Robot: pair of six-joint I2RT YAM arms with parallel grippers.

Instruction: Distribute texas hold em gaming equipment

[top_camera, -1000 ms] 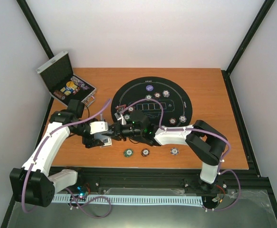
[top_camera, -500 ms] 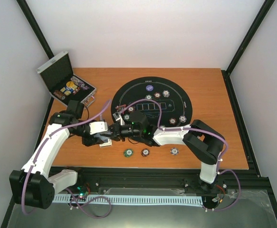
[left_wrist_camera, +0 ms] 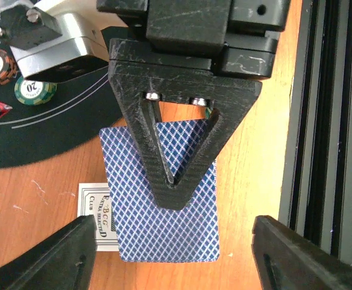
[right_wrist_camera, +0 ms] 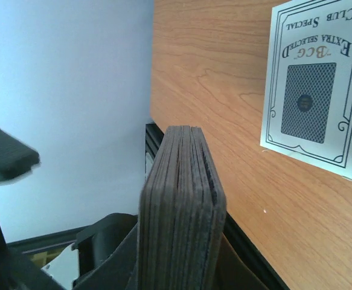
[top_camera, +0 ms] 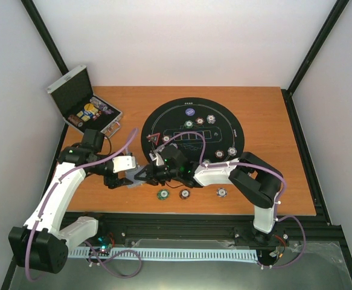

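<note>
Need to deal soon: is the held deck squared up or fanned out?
Squared up: the deck shows flush stacked edges in the right wrist view and one neat rectangle from the left wrist.

Light was bright and even, with soft shadows on the table [top_camera: 272, 121]. The left fingers [left_wrist_camera: 55, 260] were blurred, but the deck's back pattern looked sharp.

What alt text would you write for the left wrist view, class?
The right end effector grips a blue-backed deck of cards over the wooden table, beside a white card box; the left end effector, open, frames them.
</note>
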